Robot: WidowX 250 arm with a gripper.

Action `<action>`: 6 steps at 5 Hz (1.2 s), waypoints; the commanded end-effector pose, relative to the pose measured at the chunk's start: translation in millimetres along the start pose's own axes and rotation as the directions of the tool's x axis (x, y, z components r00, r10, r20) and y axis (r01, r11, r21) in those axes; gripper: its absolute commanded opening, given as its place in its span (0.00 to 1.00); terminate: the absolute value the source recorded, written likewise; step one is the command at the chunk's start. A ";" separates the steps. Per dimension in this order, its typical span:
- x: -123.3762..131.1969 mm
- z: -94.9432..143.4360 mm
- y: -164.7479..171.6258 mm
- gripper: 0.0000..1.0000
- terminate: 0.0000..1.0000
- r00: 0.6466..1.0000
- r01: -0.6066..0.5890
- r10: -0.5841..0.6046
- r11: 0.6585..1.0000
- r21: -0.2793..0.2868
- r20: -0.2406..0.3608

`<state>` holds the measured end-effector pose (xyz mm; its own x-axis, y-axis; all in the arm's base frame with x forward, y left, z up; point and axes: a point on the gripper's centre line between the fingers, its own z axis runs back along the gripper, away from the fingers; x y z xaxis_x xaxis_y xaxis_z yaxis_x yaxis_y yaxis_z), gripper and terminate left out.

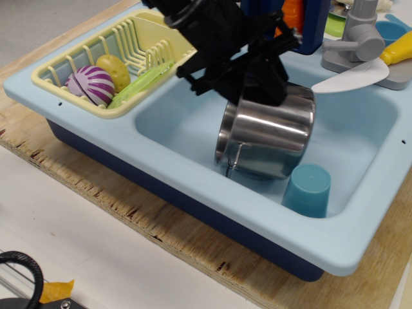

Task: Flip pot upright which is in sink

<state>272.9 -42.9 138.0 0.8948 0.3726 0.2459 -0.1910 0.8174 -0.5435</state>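
A: Pot (267,138), position?

B: Inside the sink (193,199) basin, right of centre. Steel cylinder, tilted, its upper end under the arm, its lower edge down toward the basin floor. One thin wire handle (235,156) hangs at its lower left side. Which end is the mouth, I cannot tell.

A: Gripper?

B: Black gripper (254,80) sits right on the pot's upper end, fingers reaching down over the top edge. Contact looks real, but the fingertips merge with the dark arm body. Whether the jaws are clamped on the rim or only pressing against it, I cannot tell.

A: Neighbours in the basin?

B: Teal cup (307,190), mouth down, just beside the pot's lower right edge, possibly touching.

A: Further out?

B: Pale-yellow dish rack (77,58) on the sink's left ledge. Holds a purple-and-white striped ball (90,84), a potato-like piece (113,71) and a green strip (138,84). Grey faucet (354,42) at the back right, a white toy knife (351,76) with yellow handle lying below it on the ledge. Orange object (293,9) behind the arm, mostly hidden. Whole sink rests on a plywood board (129,212).
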 end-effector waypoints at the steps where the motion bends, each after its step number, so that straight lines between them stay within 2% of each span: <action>1: 7.9 -1.8 -2.4 0.00 0.00 0.982 0.186 -0.182 0.974 0.130 -0.043; 2: 18.7 -0.1 -9.9 0.00 0.00 0.958 0.287 -0.279 0.935 0.209 -0.067; 3: 21.3 -1.2 -10.4 0.00 0.00 0.954 0.301 -0.290 0.930 0.210 -0.082; 4: 18.9 -9.9 -10.7 1.00 0.00 0.948 0.311 -0.293 0.936 0.163 -0.125; 5: 18.9 -9.9 -10.7 1.00 0.00 0.948 0.311 -0.293 0.936 0.163 -0.125; 6: 18.9 -9.9 -10.7 1.00 1.00 0.948 0.311 -0.293 0.936 0.163 -0.125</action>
